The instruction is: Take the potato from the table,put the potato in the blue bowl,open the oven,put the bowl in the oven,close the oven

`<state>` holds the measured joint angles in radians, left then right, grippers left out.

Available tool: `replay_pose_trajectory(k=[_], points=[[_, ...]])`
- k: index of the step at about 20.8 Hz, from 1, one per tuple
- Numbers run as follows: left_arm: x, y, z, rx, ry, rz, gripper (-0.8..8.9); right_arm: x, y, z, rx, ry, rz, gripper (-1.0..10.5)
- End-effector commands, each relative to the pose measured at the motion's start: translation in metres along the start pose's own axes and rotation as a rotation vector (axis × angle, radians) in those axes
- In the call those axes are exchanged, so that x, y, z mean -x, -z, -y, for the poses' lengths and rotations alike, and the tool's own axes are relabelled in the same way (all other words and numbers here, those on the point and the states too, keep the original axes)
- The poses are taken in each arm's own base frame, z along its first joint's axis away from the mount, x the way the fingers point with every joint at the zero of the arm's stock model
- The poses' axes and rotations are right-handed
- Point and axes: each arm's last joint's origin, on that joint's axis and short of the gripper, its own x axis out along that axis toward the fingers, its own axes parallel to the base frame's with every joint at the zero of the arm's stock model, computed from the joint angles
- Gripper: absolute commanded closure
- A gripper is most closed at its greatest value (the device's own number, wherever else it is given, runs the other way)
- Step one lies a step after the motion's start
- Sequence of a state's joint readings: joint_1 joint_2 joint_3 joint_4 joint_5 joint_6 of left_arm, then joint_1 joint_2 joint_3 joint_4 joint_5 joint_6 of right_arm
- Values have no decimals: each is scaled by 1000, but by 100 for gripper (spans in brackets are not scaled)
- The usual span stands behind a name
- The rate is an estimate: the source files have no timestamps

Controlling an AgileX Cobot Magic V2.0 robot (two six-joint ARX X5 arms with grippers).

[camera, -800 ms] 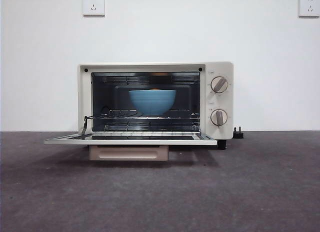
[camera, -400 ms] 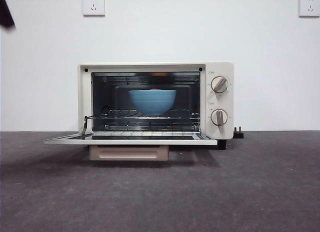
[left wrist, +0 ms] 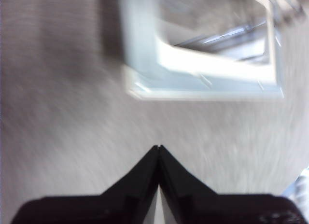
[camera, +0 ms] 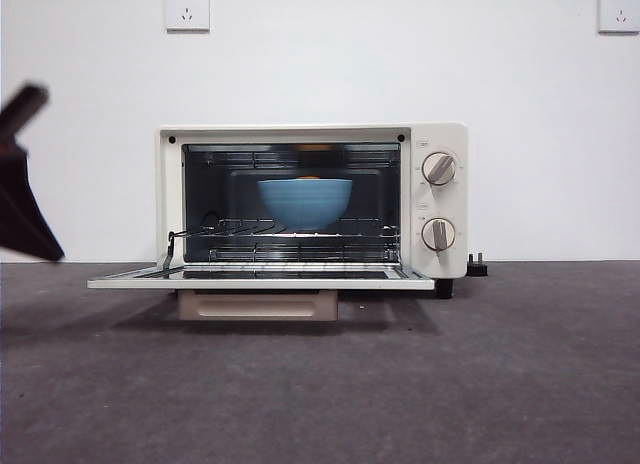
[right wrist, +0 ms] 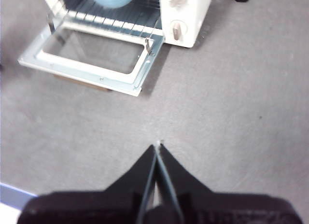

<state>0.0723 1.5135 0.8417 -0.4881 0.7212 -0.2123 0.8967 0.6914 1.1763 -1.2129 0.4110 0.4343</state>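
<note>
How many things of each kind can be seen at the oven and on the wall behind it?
Oven: 1
Blue bowl: 1
Potato: 1
Oven knobs: 2
Wall sockets: 2
Plug: 1
Total: 8

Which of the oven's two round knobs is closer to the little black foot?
The lower knob is. It sits below the upper knob on the oven, nearer the black foot.

A bare test setup, like a lab. A plain white wall (camera: 320, 74) carries two sockets (camera: 187, 8) at the frame's upper corners. Below, a grey table (camera: 500, 384).
</note>
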Motion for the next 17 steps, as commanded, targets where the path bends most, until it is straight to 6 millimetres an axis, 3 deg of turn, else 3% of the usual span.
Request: replay_pose_trajectory(k=[1, 7, 17], points=[[-19, -3, -19, 136, 2, -28, 820, 4, 6, 4, -61, -12, 26, 959], [-48, -11, -40, 296, 15, -27, 820, 7, 5, 7, -86, 1, 60, 959], [-64, -17, -23, 300, 107, -11, 820, 7, 3, 6, -100, -6, 89, 959]])
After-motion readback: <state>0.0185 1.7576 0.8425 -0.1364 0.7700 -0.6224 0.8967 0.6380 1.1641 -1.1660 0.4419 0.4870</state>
